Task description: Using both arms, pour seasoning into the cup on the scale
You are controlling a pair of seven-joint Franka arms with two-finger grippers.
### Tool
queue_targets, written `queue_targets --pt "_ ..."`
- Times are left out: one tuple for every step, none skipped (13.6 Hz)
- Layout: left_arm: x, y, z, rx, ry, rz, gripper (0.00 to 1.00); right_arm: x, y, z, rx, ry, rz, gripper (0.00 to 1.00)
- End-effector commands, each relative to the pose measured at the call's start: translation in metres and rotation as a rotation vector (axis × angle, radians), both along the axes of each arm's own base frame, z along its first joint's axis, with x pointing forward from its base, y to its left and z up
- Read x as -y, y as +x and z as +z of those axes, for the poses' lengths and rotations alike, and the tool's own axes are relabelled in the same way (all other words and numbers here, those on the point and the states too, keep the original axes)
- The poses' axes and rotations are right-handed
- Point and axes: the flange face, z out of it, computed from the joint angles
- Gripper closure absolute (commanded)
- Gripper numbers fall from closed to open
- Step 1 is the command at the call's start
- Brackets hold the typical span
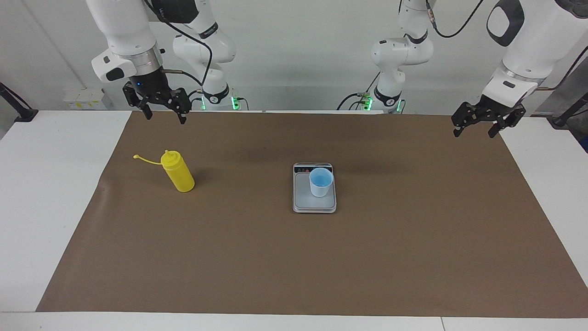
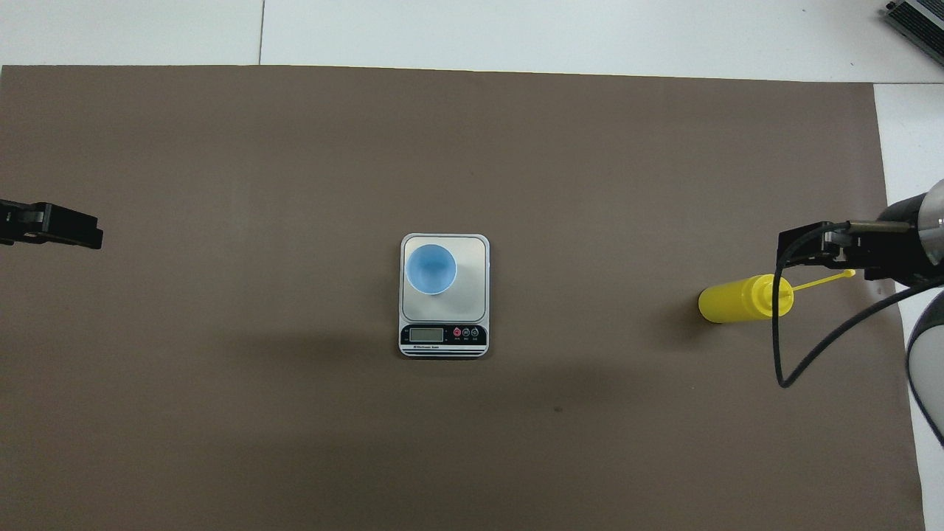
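Note:
The yellow seasoning bottle [image 1: 179, 174] [image 2: 737, 301] stands on the brown mat toward the right arm's end, its cap strap sticking out sideways. The pale blue cup [image 1: 320, 182] [image 2: 431, 268] stands upright on the scale [image 1: 303, 200] [image 2: 468, 295] at the middle of the mat, on the plate's corner toward the left arm. My right gripper [image 1: 165, 118] [image 2: 807, 243] hangs open, well above the mat by the bottle's nozzle, touching nothing. My left gripper [image 1: 473, 134] [image 2: 66, 227] waits open and empty over the mat's edge at the left arm's end.
The brown mat [image 1: 294, 266] covers most of the white table [image 1: 46, 193]. The scale's dark display strip [image 2: 443, 335] faces the robots. A black cable [image 2: 778, 332] loops down from the right wrist, crossing the bottle's neck in the overhead view.

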Motion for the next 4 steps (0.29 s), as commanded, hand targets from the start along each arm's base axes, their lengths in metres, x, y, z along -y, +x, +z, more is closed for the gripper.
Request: queue_targets --pt "-0.0006 -0.0092 0.0016 -0.003 -0.015 0.007 0.0 0.0 -0.0077 0.0004 0.01 0.014 0.015 0.0" --pt "-0.0006 -0.0091 0.0023 -0.002 -0.015 0.007 0.0 0.0 -0.0077 0.0004 0.01 0.014 0.015 0.0" --pt "-0.0014 -0.0091 0.0024 -0.002 -0.015 0.008 0.0 0.0 -0.0077 0.0004 0.01 0.014 0.017 0.0" --pt "-0.0014 -0.0092 0.0016 -0.003 -0.015 0.008 0.0 0.0008 -0.0076 0.0004 0.01 0.014 0.017 0.0"
